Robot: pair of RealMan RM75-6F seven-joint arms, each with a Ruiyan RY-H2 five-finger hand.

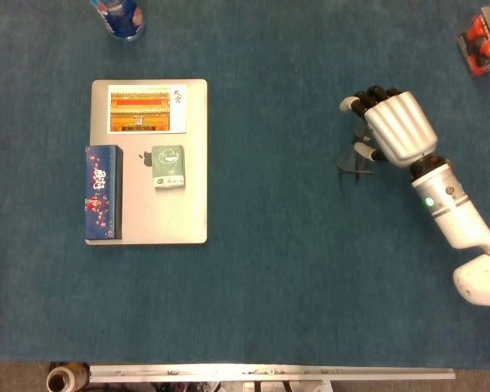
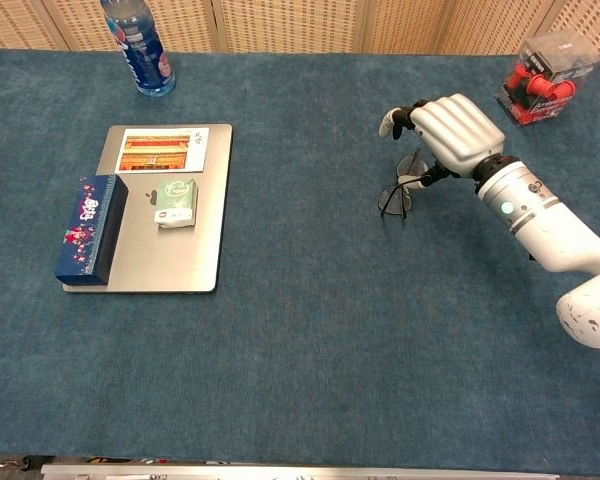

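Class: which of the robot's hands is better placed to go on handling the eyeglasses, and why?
The right. The right hand is close to the eyeglasses, on the right side of the blue table. The left hand appears in neither view.

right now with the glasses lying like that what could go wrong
1. The right hand holds the thin dark-framed glasses only at one side, so they hang tilted and might slip or twist out.
2. The lenses rest on the blue carpeted table; lowering the hand could press or bend the frame.
3. A tight grip could strain the thin frame.
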